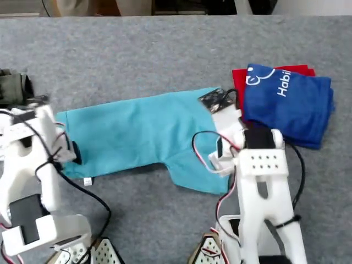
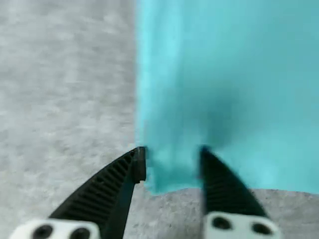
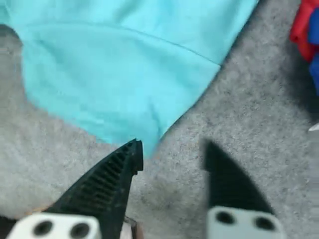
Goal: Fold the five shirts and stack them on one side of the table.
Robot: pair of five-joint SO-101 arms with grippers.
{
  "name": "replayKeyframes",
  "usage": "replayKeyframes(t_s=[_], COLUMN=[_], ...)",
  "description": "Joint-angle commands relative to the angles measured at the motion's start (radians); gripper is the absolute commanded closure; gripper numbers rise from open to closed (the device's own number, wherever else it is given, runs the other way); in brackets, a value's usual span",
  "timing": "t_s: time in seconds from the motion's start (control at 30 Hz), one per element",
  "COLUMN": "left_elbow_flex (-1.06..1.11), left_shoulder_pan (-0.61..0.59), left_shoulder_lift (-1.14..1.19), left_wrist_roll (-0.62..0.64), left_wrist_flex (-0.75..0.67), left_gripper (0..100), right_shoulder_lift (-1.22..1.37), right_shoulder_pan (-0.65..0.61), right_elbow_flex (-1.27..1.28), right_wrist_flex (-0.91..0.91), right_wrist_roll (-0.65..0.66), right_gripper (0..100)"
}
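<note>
The teal shirt point(image 1: 137, 132) lies mid-table, its long axis running from 9 to 3 o'clock. The left gripper point(image 2: 172, 154) straddles its 9 o'clock hem, jaws apart. The right gripper point(image 3: 172, 149) gapes, holding nothing, beside its 3 o'clock corner.

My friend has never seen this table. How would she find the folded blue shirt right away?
Look at the grey table from above and go to its right side, where two folded shirts are stacked. The blue shirt is the top one, lying on a red shirt. It is dark blue with white print, unlike the turquoise shirt spread flat in the middle.
</note>
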Motion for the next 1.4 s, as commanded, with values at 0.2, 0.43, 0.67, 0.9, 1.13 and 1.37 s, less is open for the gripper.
replayKeyframes(t_s=[0.2,0.43,0.67,0.9,1.13,1.37], left_elbow_flex=[-0.405,-0.358,-0.425,-0.555,-0.786,-0.89], left_shoulder_pan=[-0.029,0.157,0.137,0.129,0.123,0.121], left_shoulder_lift=[-0.027,0.15,0.357,0.565,0.694,0.753], left_wrist_roll=[0.157,0.362,0.485,0.506,0.505,0.5], left_wrist_flex=[0.227,-0.075,-0.23,-0.393,-0.275,-0.186], left_gripper=[91,98,98,98,98,98], right_shoulder_lift=[-0.047,0.259,0.677,1.185,1.629,1.833], right_shoulder_pan=[-0.044,-0.077,-0.076,-0.058,-0.01,-0.005], right_elbow_flex=[-0.004,-0.179,-0.553,-0.944,-1.529,-2.172], right_wrist_flex=[-0.143,-0.399,-0.489,-0.583,-0.434,-0.064], right_wrist_roll=[-0.115,-0.253,-0.345,-0.388,-0.39,-0.384], right_gripper=[98.1,92.1,99.6,99.6,99.6,99.6])
